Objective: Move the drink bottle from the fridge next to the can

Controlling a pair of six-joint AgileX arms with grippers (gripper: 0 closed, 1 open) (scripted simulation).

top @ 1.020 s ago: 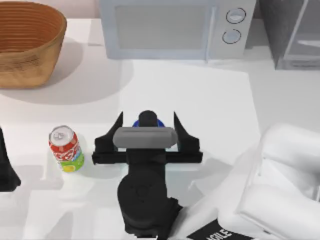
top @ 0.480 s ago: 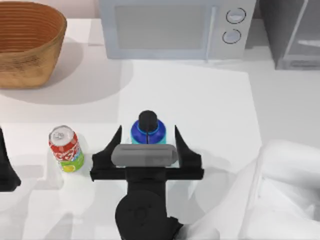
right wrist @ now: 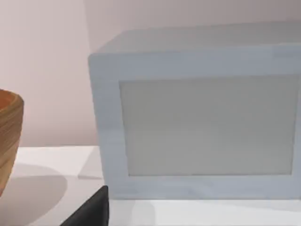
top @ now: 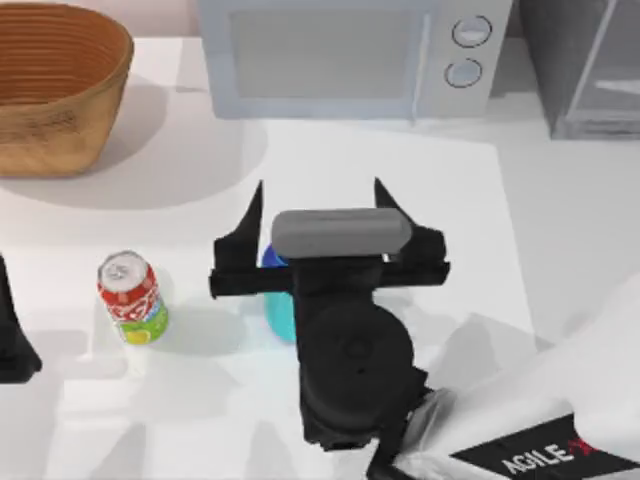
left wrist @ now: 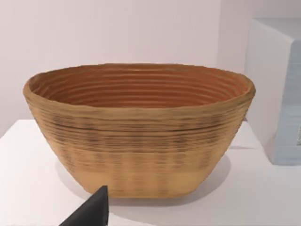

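Although most of the drink bottle [top: 277, 300] is covered by the right arm, a sliver of its blue shoulder and teal body is seen at the centre of the top view, just left of the arm's black wrist. At the far left edge a dark part of the left arm's gripper [top: 12, 335] is cut off by the frame, and whether its fingers are spread or closed cannot be told. In the upper left corner the woven basket [top: 60, 85] is seen with nothing visible inside it. Lower down, at the left of the frame, the can [top: 131, 297] stands upright on the white table [top: 420, 180], near the bottle but apart from it. At the centre the right gripper [top: 318, 205] is held over the bottle with its two fingers [top: 250, 215] spread wide, their tips pointing toward the top of the frame; the bottle lies below and behind the left finger rather than between the tips, and no grip on it is seen. Along the top edge the light grey microwave [top: 345, 55] is placed, and the fridge [top: 585, 65] is cropped at the upper right corner, its inside hidden.
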